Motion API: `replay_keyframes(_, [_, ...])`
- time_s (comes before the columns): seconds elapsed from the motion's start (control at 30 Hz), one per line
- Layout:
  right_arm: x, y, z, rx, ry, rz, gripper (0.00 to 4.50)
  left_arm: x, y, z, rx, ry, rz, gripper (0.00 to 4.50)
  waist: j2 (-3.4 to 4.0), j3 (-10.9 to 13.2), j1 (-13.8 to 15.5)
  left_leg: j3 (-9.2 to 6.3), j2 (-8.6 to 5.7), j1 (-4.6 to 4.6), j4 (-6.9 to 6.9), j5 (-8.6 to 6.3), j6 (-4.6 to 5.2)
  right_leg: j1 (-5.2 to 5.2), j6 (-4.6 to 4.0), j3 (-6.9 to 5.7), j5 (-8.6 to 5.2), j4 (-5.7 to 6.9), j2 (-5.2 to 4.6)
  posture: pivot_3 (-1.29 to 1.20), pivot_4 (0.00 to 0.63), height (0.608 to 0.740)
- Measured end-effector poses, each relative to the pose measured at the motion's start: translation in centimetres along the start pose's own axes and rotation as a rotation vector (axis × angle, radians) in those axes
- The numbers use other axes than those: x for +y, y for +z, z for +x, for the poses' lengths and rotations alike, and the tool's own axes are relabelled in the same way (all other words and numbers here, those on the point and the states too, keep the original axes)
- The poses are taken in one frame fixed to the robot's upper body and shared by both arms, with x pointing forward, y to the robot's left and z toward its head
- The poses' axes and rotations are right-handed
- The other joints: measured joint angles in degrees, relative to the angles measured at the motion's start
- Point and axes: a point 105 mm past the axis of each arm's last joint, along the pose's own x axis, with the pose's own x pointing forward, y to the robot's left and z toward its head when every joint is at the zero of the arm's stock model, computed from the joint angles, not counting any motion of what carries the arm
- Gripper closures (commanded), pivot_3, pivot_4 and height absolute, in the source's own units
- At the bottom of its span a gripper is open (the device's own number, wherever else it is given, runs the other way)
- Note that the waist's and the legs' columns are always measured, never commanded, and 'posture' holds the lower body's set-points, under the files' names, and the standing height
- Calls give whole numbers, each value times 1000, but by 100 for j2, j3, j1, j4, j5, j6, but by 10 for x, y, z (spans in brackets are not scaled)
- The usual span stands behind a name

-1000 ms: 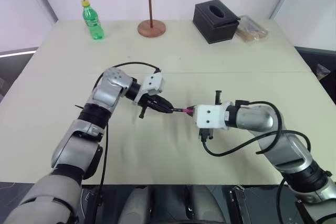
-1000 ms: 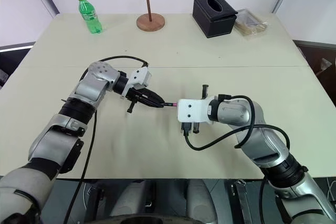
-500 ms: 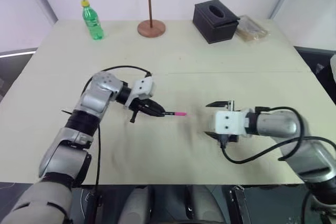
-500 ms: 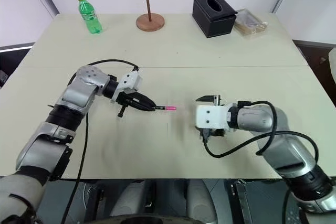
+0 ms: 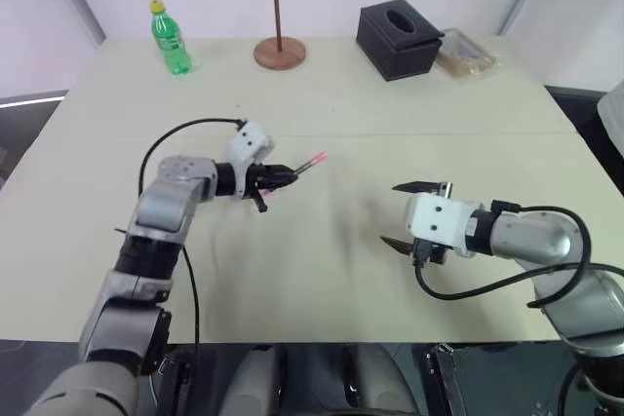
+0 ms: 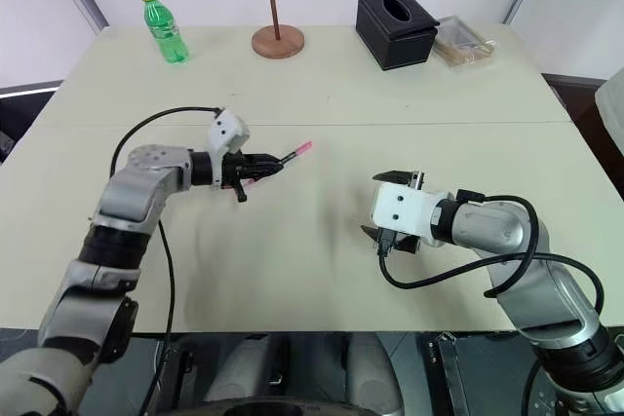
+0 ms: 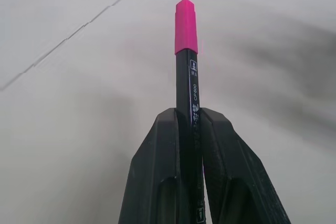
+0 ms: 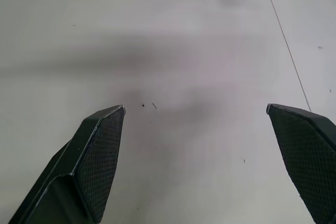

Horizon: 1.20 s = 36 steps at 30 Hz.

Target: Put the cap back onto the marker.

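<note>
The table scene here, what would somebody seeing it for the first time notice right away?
The bright pink cap stands out, seated on the end of the dark marker that the left gripper holds shut above the beige table. To its right, the right gripper hangs wide open and empty. At the far edge stand a green bottle and a black tissue box.
</note>
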Motion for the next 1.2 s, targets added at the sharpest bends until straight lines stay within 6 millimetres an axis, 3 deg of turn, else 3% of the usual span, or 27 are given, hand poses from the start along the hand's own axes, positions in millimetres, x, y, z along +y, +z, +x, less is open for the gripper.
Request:
replay_keyframes(0.13, [3, 3, 1, -13, 9, 3, 96, -5, -19, -15, 40, 170, -171, 3951, -2, 0, 24, -1, -2, 0, 1, 0, 0, 3, 0, 0, 0, -1, -3, 0, 150, 740])
replay_keyframes(0.37, [6, 5, 4, -32, 29, -1, 96, -6, -33, -47, 108, 420, -274, 3951, -2, -1, 22, -2, -4, 4, 0, 1, -3, 6, 0, -1, 0, -1, -4, 0, 150, 740])
replay_keyframes(0.67, [7, 8, 9, -47, 46, -18, 96, -6, -65, -62, 203, 556, -390, 3951, -3, -2, 24, -3, -6, 4, -1, 1, -6, 6, 0, -1, 1, -2, -7, 0, 150, 740])
replay_keyframes(0.77, [5, 9, 9, -50, 43, -23, 0, -7, -65, -63, 202, 550, -400, 3133, -3, -2, 26, -3, -7, 5, -1, 2, -7, 6, 0, -2, 1, -2, -9, 0, 150, 740])
replay_keyframes(0.97, [6, 10, 10, -51, 41, -24, 0, -9, -63, -65, 178, 557, -384, 70, -3, -2, 12, -3, -6, 5, -4, 2, -8, 5, -1, -1, 1, -2, -10, 0, 150, 740])
replay_keyframes(1.2, [7, 10, 11, -55, 49, -19, 0, -13, -68, -83, 121, 628, -294, 70, -2, -2, 25, 0, -11, 6, -7, 2, -8, 5, -1, -3, 1, -6, -33, 0, 150, 740])
